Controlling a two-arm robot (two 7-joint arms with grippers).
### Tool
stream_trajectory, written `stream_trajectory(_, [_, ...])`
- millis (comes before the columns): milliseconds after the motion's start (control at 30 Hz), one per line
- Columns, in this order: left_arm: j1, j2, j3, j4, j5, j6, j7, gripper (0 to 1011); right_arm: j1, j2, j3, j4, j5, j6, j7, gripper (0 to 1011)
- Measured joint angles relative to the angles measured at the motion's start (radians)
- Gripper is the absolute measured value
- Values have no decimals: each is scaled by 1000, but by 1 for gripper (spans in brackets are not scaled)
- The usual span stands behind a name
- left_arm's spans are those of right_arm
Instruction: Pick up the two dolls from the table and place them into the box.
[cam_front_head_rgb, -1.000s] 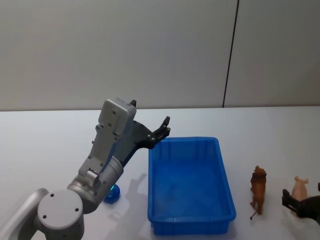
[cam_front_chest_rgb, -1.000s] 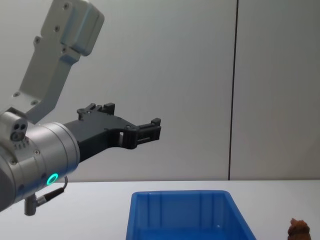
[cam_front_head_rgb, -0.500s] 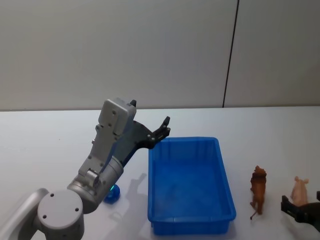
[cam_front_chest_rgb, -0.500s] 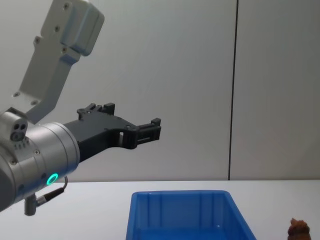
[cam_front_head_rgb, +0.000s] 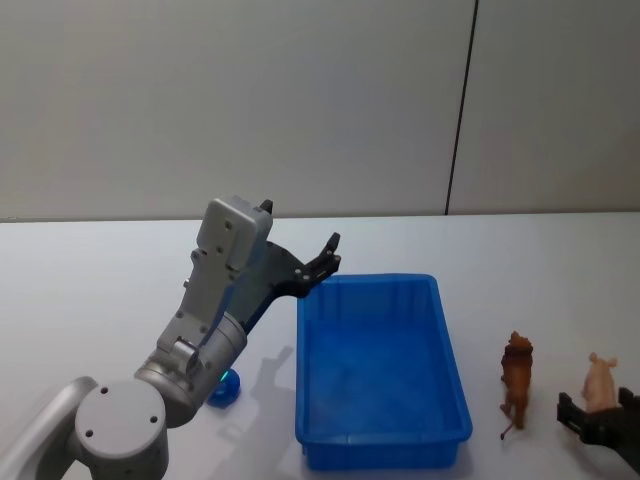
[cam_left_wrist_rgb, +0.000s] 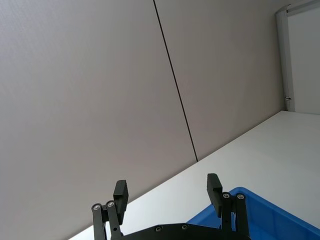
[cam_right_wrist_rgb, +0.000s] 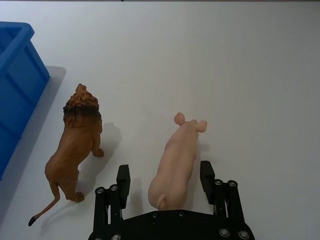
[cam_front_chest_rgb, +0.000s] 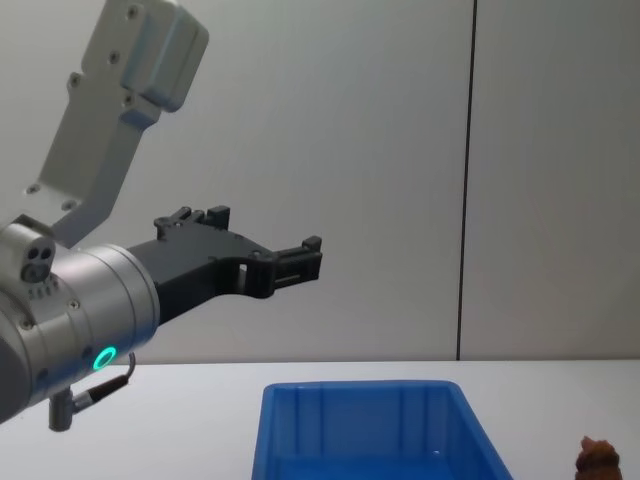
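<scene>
Right hand (cam_right_wrist_rgb: 165, 170) splayed around pig (cam_right_wrist_rgb: 179, 155), gaps both sides

No writing, label or number is legible.

Left arm (cam_front_chest_rgb: 80, 310) of silver-grey rounded links; glowing teal ring (cam_front_chest_rgb: 103, 357) on one joint; thin cable (cam_front_chest_rgb: 100, 392) beneath; left pincer (cam_left_wrist_rgb: 167, 187) matte black, squared fingers (cam_left_wrist_rgb: 214, 186), silver screws (cam_left_wrist_rgb: 226, 196); right pincer (cam_right_wrist_rgb: 165, 175) alike.
</scene>
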Motion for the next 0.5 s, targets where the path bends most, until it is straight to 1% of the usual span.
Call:
stream_trajectory(67, [0,0,0,0,0,0,0,1001,3,-3,0,5,2,2,0,867])
stream_trajectory(167, [0,0,0,0,0,0,0,1001,10,-8,2,14,7,6,2,763])
stream_trajectory(200, [0,0,0,0,0,0,0,1001,11,-9,2,16,8,7,2,763])
stream_trajectory(233, [0,0,0,0,0,0,0,1001,12,-10,2,17,9,8,2,705])
stream_trajectory(267, [0,0,0,0,0,0,0,1001,13,-11,3,19,10,9,2,686])
stream_trajectory(300, [0,0,0,0,0,0,0,1001,14,-12,3,21,11,10,3,624])
stream_trajectory(367, [0,0,0,0,0,0,0,1001,15,-13,4,23,13,11,3,590])
stream_trajectory(400, [0,0,0,0,0,0,0,1001,16,-15,5,24,14,12,3,546])
stream_trajectory(433, [0,0,0,0,0,0,0,1001,16,-15,5,24,15,12,3,546])
stream_trajectory(500, [0,0,0,0,0,0,0,1001,16,-15,7,24,16,12,3,464])
